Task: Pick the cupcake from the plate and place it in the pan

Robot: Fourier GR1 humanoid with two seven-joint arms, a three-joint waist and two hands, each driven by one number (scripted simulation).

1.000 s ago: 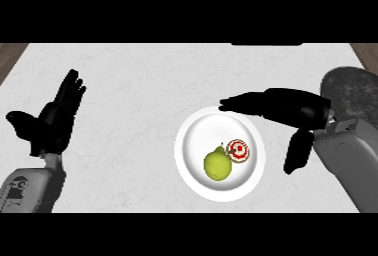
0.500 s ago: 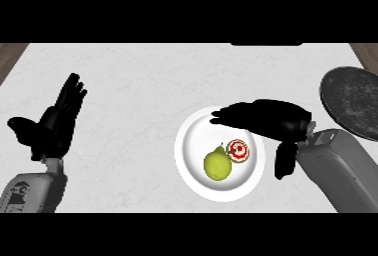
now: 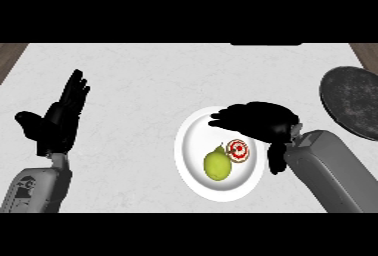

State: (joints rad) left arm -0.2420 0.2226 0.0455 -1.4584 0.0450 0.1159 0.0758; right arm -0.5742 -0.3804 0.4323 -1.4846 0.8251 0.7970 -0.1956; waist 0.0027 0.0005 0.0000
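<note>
Head view, steeply down on a pale marbled counter [image 3: 162, 80]. Nearest, two grey forearms rising from the lower edge. On the white plate [image 3: 193, 165], a yellow-green pear-like fruit [image 3: 217, 164] standing at about seven o'clock of the cupcake [image 3: 238, 150], the two just beside each other. Cupcake seen from above as a round red-and-white swirl, so no long axis to line up with. Right hand [image 3: 260, 121] hanging over the plate's upper rim, directly at twelve o'clock of the cupcake and close to it, fingers loosely curved and spread toward nine o'clock, holding nothing. Judged from this: a short drop toward six o'clock needed to bring the fingers around the cupcake, with the fruit near enough to be brushed. Left hand [image 3: 57, 120] far off at nine o'clock, flat and upright, fingers straight, resting; clearly the farther hand. Farthest, the dark round pan [image 3: 353, 100] at about two o'clock of the plate, well apart, cut by the right edge. No brand, label or readable writing anywhere.
</note>
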